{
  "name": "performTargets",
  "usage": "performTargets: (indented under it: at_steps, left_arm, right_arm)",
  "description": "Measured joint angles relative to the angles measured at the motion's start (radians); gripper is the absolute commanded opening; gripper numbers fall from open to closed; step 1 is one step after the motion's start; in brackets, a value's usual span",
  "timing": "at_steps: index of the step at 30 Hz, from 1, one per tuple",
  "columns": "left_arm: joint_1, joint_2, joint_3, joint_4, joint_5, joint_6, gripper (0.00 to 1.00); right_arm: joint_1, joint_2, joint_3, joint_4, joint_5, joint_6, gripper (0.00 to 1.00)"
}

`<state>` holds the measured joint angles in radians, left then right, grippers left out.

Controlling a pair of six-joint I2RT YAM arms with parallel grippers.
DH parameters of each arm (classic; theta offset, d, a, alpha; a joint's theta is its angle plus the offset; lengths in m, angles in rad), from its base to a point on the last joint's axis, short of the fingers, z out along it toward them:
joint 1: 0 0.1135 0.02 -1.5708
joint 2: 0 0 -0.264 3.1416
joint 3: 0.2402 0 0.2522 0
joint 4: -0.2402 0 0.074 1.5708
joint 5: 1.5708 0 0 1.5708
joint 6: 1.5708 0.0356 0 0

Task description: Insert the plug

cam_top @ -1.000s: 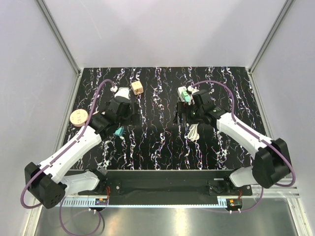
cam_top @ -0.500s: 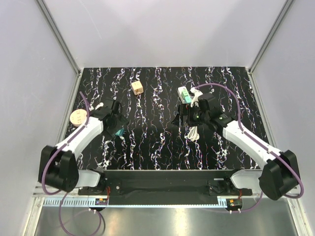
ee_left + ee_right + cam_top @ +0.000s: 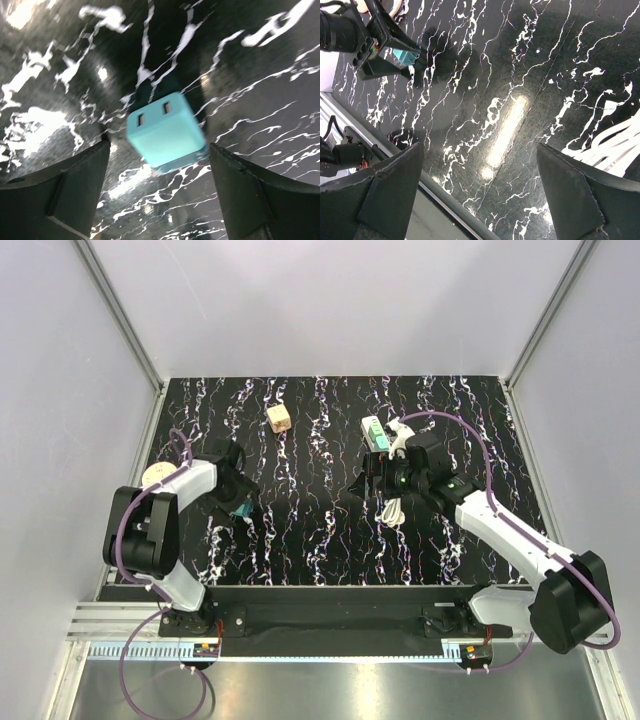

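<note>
Black marble-patterned tabletop [image 3: 320, 540], veined in white and walled by plain pale panels on three sides, carries everything we see. Toward the far right lies the white power strip [image 3: 366, 422], mostly covered by the right arm. At its far end sits a small light-green body (whether its pins are in a socket or it merely lies on top, we cannot tell). The strip's coiled white cord [image 3: 392, 508] lies on the near side of that arm's wrist. The right gripper [image 3: 368, 486] hangs over bare table, on the near side of the light-green body and apart from it, jaws spread wide with nothing between them. On the left, the left gripper [image 3: 160, 150] straddles the plug, a teal block [image 3: 166, 132] whose upper face shows two short slots. Its fingers stand wide, with a clear gap on one side and the other side too close for us to judge contact. A wooden cube [image 3: 279, 418] sits alone at the far middle, and a round wooden disc [image 3: 155, 475] peeks out at the left edge behind the left arm. Any lettering on these things is too small for us to read.
</note>
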<state>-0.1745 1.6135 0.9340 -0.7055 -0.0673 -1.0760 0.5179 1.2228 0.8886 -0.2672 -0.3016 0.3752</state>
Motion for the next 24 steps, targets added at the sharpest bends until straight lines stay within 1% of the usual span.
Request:
performTargets:
  at_steps: [7,9,10,12,13,14,16,17,18,19,24]
  left_arm:
    - [0.025,0.014,0.015,0.024,0.004,0.043,0.82]
    - [0.037,0.016,0.015,0.026,0.005,0.051,0.80]
    - [0.041,0.018,0.016,0.026,0.005,0.055,0.77]
    - [0.050,0.020,0.016,0.026,0.007,0.061,0.56]
    - [0.053,0.023,0.018,0.026,0.006,0.067,0.49]
    - [0.056,0.024,0.020,0.026,0.009,0.070,0.39]
    - [0.058,0.025,0.021,0.035,0.013,0.081,0.31]
    - [0.059,0.025,0.021,0.039,0.016,0.089,0.25]
    - [0.059,0.025,0.021,0.044,0.020,0.092,0.09]
    - [0.059,0.025,0.021,0.049,0.026,0.099,0.00]
    - [0.056,0.009,0.012,0.080,0.106,0.138,0.00]
  right_arm:
    - [0.000,0.008,-0.003,0.016,-0.001,0.000,1.00]
    - [0.000,0.011,-0.003,0.018,-0.003,0.000,1.00]
    - [0.000,0.013,-0.005,0.020,-0.004,0.000,1.00]
    - [0.000,0.019,-0.008,0.024,-0.006,0.000,1.00]
    - [0.000,0.022,-0.010,0.024,-0.006,0.000,1.00]
    - [0.000,0.023,-0.013,0.029,-0.007,0.000,1.00]
    - [0.000,0.023,-0.021,0.041,-0.008,0.000,1.00]
    - [0.000,0.024,-0.025,0.047,-0.011,0.000,1.00]
    - [0.000,0.026,-0.029,0.055,-0.016,0.001,1.00]
    - [0.000,0.032,-0.032,0.064,-0.024,0.005,1.00]
    - [0.003,0.102,-0.032,0.104,-0.074,0.054,0.97]
